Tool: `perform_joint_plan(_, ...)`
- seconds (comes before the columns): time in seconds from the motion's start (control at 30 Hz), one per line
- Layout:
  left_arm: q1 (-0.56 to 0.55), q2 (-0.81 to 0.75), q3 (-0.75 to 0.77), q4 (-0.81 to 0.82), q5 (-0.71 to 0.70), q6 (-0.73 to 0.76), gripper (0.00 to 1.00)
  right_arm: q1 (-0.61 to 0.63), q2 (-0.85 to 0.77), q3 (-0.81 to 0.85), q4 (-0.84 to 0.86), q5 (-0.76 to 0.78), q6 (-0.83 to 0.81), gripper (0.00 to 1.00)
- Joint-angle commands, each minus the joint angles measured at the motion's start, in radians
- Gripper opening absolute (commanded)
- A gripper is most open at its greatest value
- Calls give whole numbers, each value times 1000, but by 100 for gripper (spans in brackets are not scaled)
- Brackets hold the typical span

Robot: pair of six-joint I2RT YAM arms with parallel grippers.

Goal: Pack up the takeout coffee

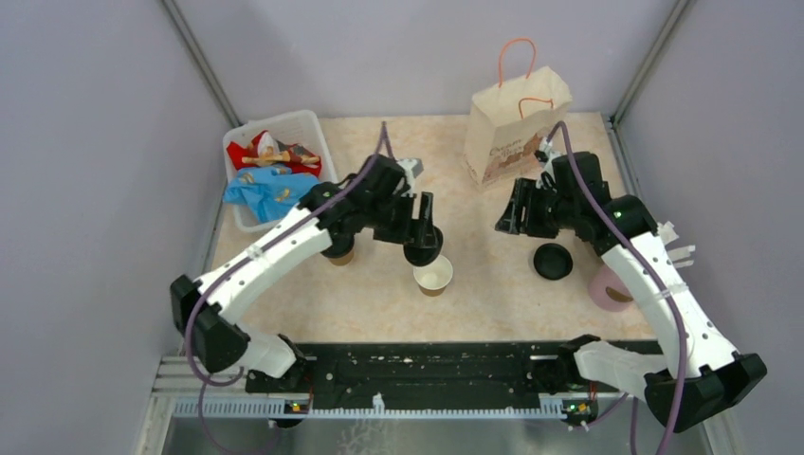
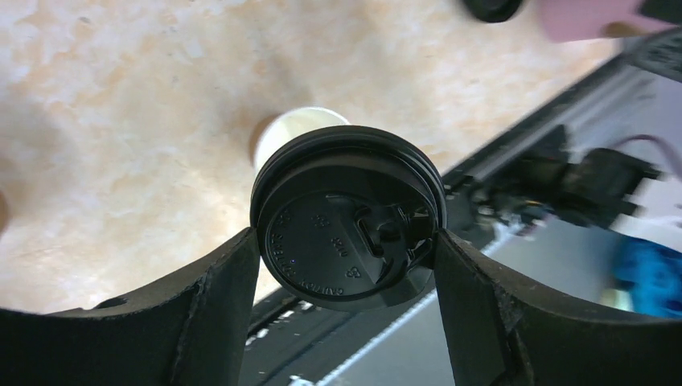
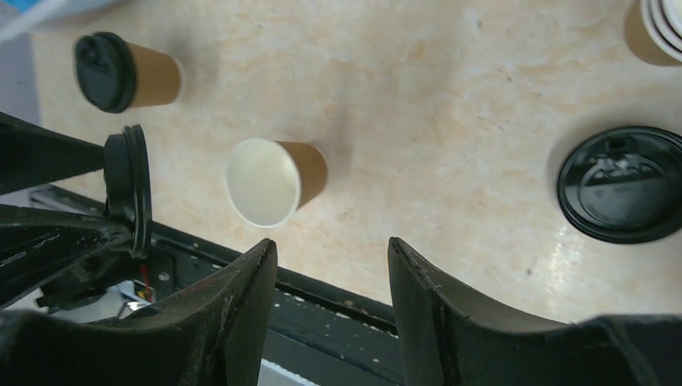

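Note:
My left gripper (image 1: 420,235) is shut on a round black lid (image 2: 347,229) by its edges and holds it just above an open brown paper cup (image 1: 433,276) with a cream inside; the cup's rim (image 2: 299,127) shows behind the lid. A second brown cup (image 3: 125,72) wearing a black lid stands to the left, partly under my left arm (image 1: 339,250). Another black lid (image 1: 553,261) lies flat on the table. My right gripper (image 1: 507,218) is open and empty, hovering behind that loose lid (image 3: 621,183); the open cup (image 3: 273,181) lies ahead of its fingers.
A paper bag (image 1: 515,128) with orange handles stands at the back. A white basket (image 1: 308,128) of packets sits at the back left. A pink cup (image 1: 607,289) is under my right arm. A brown white-rimmed cup (image 3: 653,28) shows at a frame corner.

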Motion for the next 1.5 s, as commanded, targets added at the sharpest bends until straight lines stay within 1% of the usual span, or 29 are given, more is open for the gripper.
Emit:
perform_joint_plan(0.0,-121,128,130,-76,-277,119,73,5,-42,-38,-73,115,-98,53)
perform_joint_plan(0.23,-233,316,241,-164,-377,167,73,5,-46,-59,-78,162,-129,55)
perform_joint_plan(0.33,-253,343,229,-167,-392,165,73,5,-50,-58,-81,174,-145,65)
perform_joint_plan(0.43,-256,342,190,-142,-404,170,73,4,-56,-53,-81,188,-156,73)
perform_joint_plan(0.7,-268,345,141,-112,-402,170,74,5,-76,-16,-82,229,-171,88)
perform_joint_plan(1.13,-272,379,135,-91,-399,193,78,4,-101,-12,-74,206,-144,93)
perform_joint_plan(1.47,-270,401,146,-86,-387,212,79,5,-108,-25,-58,198,-133,93)
